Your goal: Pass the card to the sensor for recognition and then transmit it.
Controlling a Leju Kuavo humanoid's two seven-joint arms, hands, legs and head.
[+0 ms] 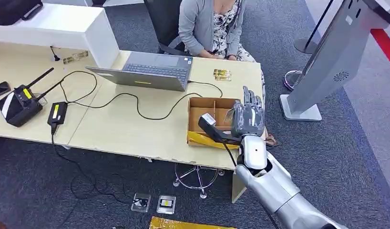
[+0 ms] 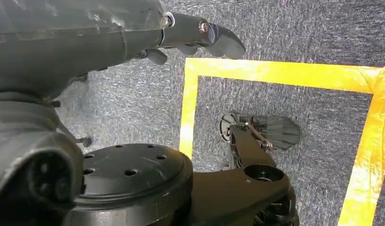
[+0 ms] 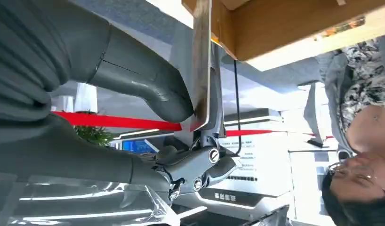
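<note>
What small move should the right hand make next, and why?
Probably lift the card clear of the cardboard box. The right hand hangs over the box at the desk's edge, and the right wrist view shows the card pinched edge-on between thumb and fingers, so it seems already gripped.

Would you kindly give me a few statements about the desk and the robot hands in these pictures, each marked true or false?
1. The right robot hand is raised beside the cardboard box. True.
2. The right robot hand pinches a flat card against its thumb. True, as the right wrist view shows.
3. The laptop on the desk is closed. False: it is open, its keyboard facing the seated person.
4. The left robot hand rests on the desk. False: it hangs over grey carpet marked with yellow tape.
5. The black radio lies inside the cardboard box. False: it lies at the far left of the desk.
</note>
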